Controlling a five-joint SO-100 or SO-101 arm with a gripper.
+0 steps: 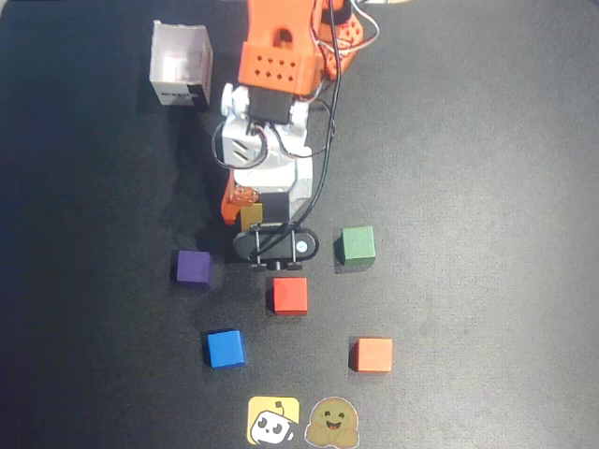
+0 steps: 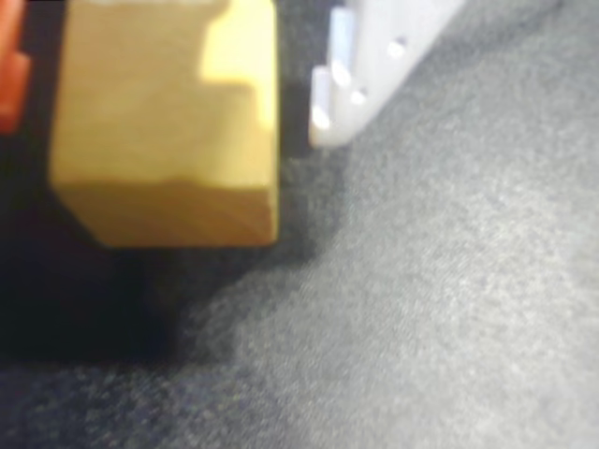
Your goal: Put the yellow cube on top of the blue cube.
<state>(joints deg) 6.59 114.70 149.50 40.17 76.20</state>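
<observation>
Gripper (image 1: 251, 213) reaches down over the mat, straddling the yellow cube (image 2: 164, 122). A gap beside the white finger (image 2: 360, 70) leaves its grip unclear. Overhead, the arm hides part of that cube.

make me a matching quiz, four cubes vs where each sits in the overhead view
Things:
1. yellow cube
2. blue cube
3. green cube
4. purple cube

Places:
A. right of the end effector
B. left of the red cube, further up than the blue one
C. lower left, above the yellow sticker
D. at the end effector

Pairs: 1-D, 2-C, 3-A, 4-B
</observation>
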